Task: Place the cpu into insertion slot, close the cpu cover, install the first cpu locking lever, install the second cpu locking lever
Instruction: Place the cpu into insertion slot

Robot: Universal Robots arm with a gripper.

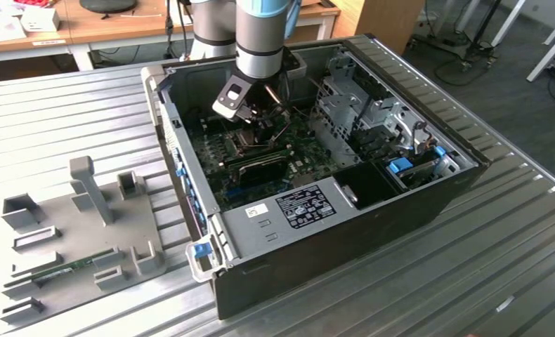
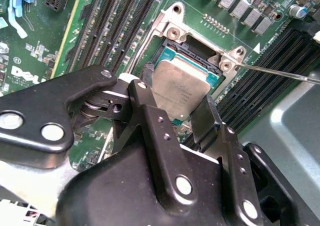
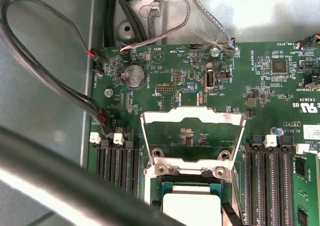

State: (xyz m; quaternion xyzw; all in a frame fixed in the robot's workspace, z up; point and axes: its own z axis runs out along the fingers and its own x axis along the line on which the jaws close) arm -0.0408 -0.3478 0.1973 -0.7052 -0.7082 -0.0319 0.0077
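Dull grey cpu (image 2: 177, 88), silvery cover (image 3: 190, 116), green board (image 3: 165, 61) with black memory slots (image 3: 120, 163), ribbed grey counter (image 1: 62, 112).

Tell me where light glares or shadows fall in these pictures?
In the first wrist view, the raised cpu cover glares white along its rim; in the second wrist view, the cpu shows a soft sheen, held by the dark gripper; in the exterior view, the computer case is shaded inside.
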